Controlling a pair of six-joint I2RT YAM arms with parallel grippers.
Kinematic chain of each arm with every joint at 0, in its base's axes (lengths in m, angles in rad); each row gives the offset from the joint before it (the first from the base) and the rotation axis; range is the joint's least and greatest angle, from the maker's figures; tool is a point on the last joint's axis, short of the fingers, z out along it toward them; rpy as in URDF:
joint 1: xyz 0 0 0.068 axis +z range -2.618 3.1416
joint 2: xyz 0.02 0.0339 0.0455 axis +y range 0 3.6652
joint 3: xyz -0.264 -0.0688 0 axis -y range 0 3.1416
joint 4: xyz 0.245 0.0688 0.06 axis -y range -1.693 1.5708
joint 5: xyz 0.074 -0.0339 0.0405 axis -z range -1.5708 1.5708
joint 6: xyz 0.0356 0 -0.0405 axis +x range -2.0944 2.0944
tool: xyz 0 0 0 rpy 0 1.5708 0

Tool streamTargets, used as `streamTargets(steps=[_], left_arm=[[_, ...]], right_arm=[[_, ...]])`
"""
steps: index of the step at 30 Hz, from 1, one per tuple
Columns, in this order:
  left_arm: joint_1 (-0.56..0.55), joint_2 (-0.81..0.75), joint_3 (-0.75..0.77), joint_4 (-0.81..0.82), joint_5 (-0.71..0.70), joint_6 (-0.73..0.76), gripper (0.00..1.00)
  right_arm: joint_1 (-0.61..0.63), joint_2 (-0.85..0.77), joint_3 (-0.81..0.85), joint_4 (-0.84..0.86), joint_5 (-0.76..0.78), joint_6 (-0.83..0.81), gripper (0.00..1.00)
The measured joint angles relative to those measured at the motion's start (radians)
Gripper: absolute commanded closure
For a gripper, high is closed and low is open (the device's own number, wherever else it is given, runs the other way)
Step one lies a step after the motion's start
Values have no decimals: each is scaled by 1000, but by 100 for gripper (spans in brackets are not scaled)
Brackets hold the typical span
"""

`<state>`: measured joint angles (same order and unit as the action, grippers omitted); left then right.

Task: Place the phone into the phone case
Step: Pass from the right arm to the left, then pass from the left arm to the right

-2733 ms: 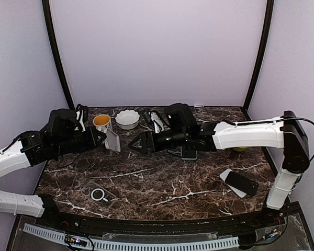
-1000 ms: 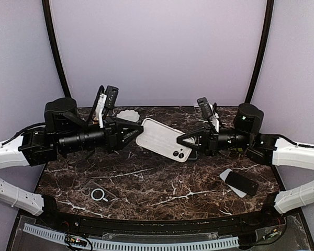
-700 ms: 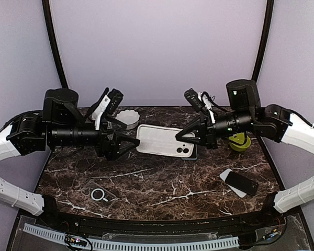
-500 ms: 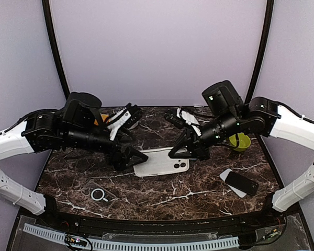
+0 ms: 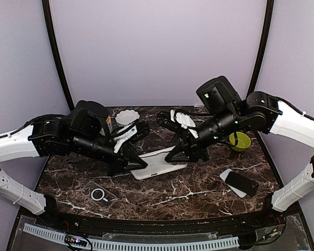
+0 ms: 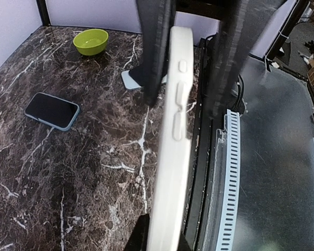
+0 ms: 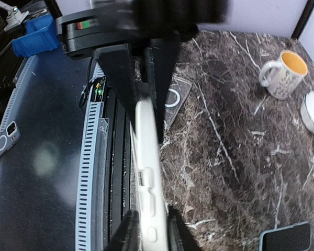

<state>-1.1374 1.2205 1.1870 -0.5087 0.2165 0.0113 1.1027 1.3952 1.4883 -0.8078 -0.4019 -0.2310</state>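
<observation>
1. Gripping one end of the phone (image 5: 159,163), a white slab at the middle of the top view, the left gripper (image 5: 137,163) is pinched tight on it.
2. The right gripper (image 5: 179,154) straddles the opposite end with its jaws narrowly parted. In the left wrist view one of its fingers (image 6: 235,52) stands off the phone's edge with a visible gap, while the other lies against it.
3. The phone hangs tilted between the two arms, high over the table (image 5: 199,196).
4. Its side buttons show edge-on in both wrist views. Whether the white shell is the phone's own body or a cover cannot be told.
5. The case (image 5: 99,195), clear with a ring on it, lies flat at the lower left of the top view, well apart from the phone.
6. A dark phone (image 5: 240,183) lies at the lower right, a green bowl (image 5: 239,141) sits at the right, and a white bowl (image 5: 127,116) sits at the back.
</observation>
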Motion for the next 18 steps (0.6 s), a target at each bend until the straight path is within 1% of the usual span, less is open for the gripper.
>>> streamTargets(steps=[1,2,4,5,8,11,13,15,16,17,18], left_arm=[[2,-9,-10,11,-5,-7,100],[2,-23,-31,37,-19,-17,100],[3,-63,-87,94,-58,-44,100],[3,-100,-137,150,-82,-64,100],[3,-212,-279,320,-153,-122,100],[7,-311,-420,547,-193,-195,100],[7,-335,-481,677,-202,-236,100],[7,-330,-518,782,-208,-279,100],[7,-318,-526,824,-210,-298,100],[7,-304,-528,857,-208,-314,100],[7,-292,-528,879,-206,-325,100]], right_arm=[[5,-6,-6,20,11,2,30],[7,-15,-18,45,27,10,23],[10,-64,-89,133,92,41,15],[8,-97,-137,183,126,63,12],[-5,-212,-322,395,172,154,11],[-12,-264,-472,647,163,268,12],[-12,-251,-536,818,147,353,15],[-12,-211,-558,951,128,434,19],[-12,-181,-558,1023,112,478,22],[-12,-162,-558,1068,101,500,30],[-12,-139,-558,1121,80,530,40]])
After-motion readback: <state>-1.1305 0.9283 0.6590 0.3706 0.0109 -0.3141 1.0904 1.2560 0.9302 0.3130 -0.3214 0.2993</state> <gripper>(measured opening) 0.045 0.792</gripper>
